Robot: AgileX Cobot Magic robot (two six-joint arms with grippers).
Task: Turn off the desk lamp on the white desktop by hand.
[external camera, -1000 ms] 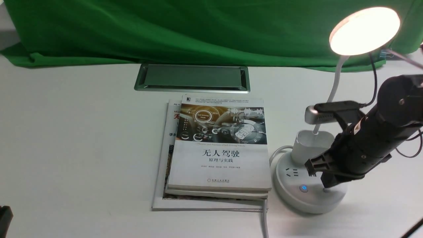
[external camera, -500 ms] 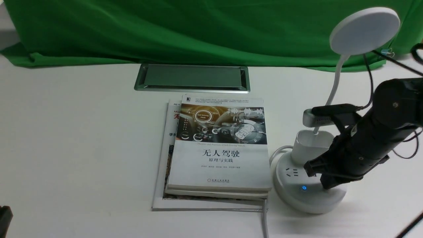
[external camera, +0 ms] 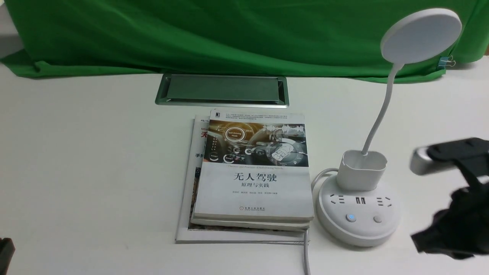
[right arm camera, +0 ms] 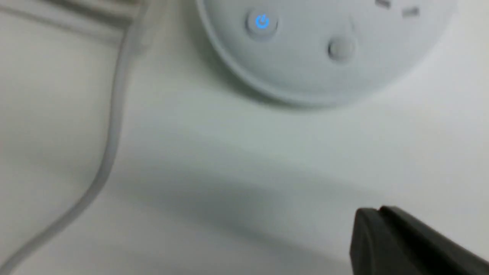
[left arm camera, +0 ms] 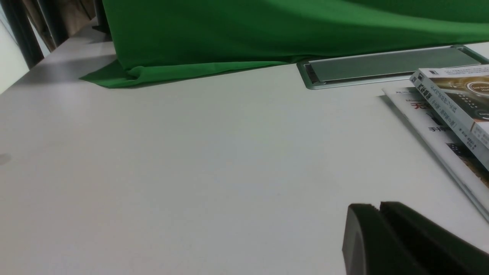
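The desk lamp's round disc head (external camera: 420, 36) is dark, on a thin bent neck above the cup holder (external camera: 361, 170). Its round base (external camera: 357, 231) stands on the white desktop (external camera: 95, 160), with a blue-lit button (external camera: 350, 217) and a plain button (external camera: 377, 219). My right gripper (external camera: 416, 240) is blurred at the right edge, shut and empty, clear of the base. The right wrist view shows its shut tips (right arm camera: 380, 210) over bare desktop, with the base (right arm camera: 305, 72) and both buttons beyond. My left gripper (left arm camera: 380, 206) is shut and empty, raised over the desktop.
A stack of books (external camera: 252, 172) lies just left of the lamp base. The silver-framed grey hatch (external camera: 221, 89) sits behind the books. Green cloth (external camera: 210, 34) covers the back. The lamp's white cable (external camera: 305, 256) runs to the front edge.
The lamp head went from lit to dark. My right gripper was at the base's right button; it has pulled back to the right and front, off the base.
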